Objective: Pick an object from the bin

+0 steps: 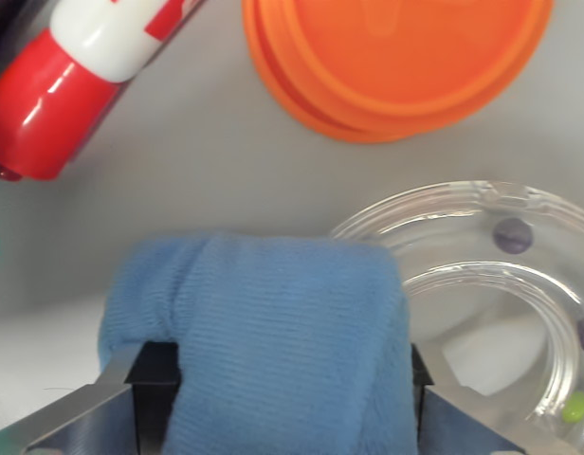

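Your gripper (290, 403) is clenching a folded blue cloth (273, 332) above the grey bin floor (207, 142), its loose folds draping over the fingers and risking slipping free or snagging the clear plastic ring (520, 284).

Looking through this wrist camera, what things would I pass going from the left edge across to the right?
Black object and teal bumpy object → red and white bottle → blue cloth held in the gripper → orange lid → clear plastic ring with beads.

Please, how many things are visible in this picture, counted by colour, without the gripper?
Blue: 1, soft folded cloth
Orange: 1, round plastic lid
Red and white: 1, plastic bottle
Clear: 1, transparent plastic ring
Teal: 1, bumpy object
Black: 1, object in the top left corner
Total: 6
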Robot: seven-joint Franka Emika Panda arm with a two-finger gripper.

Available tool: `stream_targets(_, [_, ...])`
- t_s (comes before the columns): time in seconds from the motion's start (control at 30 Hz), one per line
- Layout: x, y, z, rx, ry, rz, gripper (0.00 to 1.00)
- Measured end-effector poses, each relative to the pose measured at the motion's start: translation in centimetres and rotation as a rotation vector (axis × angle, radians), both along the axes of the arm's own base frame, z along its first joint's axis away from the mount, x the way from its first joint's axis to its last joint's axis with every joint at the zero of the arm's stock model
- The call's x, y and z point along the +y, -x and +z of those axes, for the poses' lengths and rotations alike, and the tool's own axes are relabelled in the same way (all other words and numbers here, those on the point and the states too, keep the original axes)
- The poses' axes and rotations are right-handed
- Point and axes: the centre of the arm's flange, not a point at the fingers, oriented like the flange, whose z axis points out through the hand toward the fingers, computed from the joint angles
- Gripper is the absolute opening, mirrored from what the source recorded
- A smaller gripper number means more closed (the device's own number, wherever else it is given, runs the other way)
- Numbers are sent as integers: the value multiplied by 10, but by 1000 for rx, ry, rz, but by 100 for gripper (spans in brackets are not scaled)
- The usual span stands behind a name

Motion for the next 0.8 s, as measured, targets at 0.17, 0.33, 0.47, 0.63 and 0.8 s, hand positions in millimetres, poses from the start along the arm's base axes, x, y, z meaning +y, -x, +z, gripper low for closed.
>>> stream_targets(0.17, [0, 0, 0, 0, 0, 0, 0])
stream_targets(0.33, [1, -2, 4, -6, -2, 0, 0])
stream_targets(0.47, [1, -2, 5, -7, -2, 0, 0])
stream_targets(0.63, [1, -1, 9, -6, -2, 0, 0])
stream_targets(0.8, [0, 0, 15, -2, -1, 0, 0])
